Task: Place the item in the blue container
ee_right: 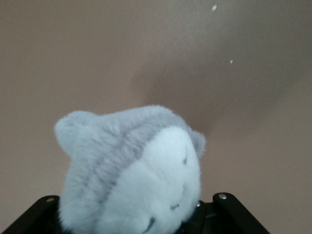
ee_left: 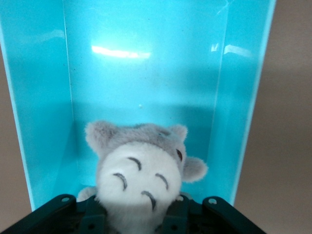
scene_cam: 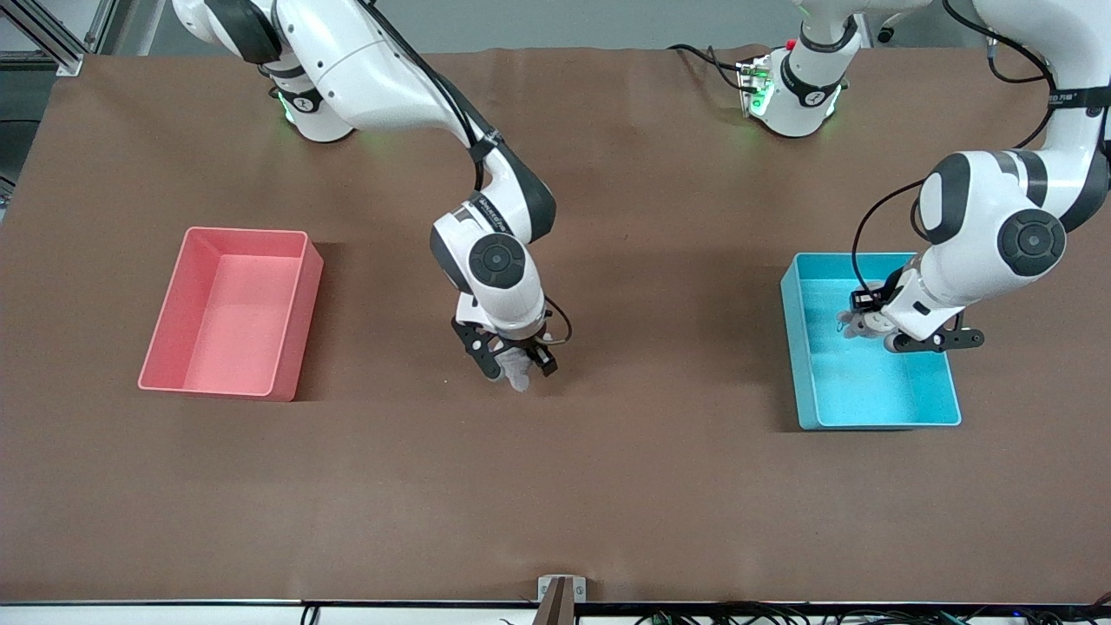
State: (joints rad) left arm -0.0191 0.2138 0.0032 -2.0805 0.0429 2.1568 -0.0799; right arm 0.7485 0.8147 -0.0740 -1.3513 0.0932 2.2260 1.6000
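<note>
The blue container (scene_cam: 868, 395) sits on the brown table (scene_cam: 660, 486) toward the left arm's end, its long side running toward the front camera. The left gripper (scene_cam: 855, 325) hangs over the inside of that container, above the part of it farther from the front camera, and its fingers are clamped on a grey and white plush toy (scene_cam: 859, 323). In the left wrist view the same toy (ee_left: 139, 170) shows a pale belly with dark curved marks and small grey ears, and the container's bare floor and smooth walls (ee_left: 146, 73) lie below it; whether the toy touches the floor cannot be told. The right gripper (scene_cam: 518, 365) is over the open table surface roughly midway between the blue container and a pink bin (scene_cam: 295, 330), which stands toward the right arm's end. Its fingers are pinched on a second grey plush toy (scene_cam: 519, 371). The right wrist view shows that toy (ee_right: 131, 170) as a grey head with a white face, with only brown table surface (ee_right: 146, 48) under it. Both bins lie about equally far from the front camera.
</note>
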